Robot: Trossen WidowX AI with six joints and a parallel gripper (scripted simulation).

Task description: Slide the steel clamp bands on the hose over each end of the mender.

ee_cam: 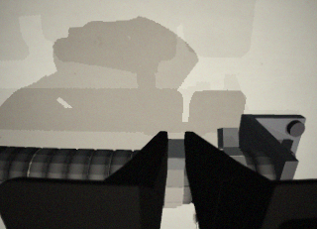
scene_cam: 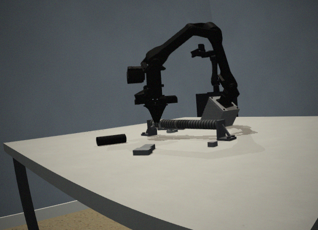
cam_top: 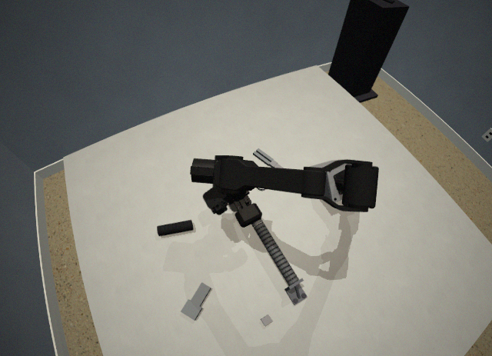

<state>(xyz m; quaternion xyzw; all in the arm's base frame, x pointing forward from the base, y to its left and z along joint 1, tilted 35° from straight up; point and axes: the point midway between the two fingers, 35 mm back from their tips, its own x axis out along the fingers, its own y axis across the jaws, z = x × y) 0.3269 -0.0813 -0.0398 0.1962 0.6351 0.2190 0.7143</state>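
- The gripper was clenched on a steel band on the hose, just beside an end bracket.
- No writing could be read anywhere.

Bare test lab — white table, blank grey walls, black camera pillar.

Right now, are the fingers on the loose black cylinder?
No. The fingers pinch a steel band on the ribbed hose near its bracket; the black cylinder lies apart.

The end bracket stands just beside the pincer, blocking travel toward that end of the hose.
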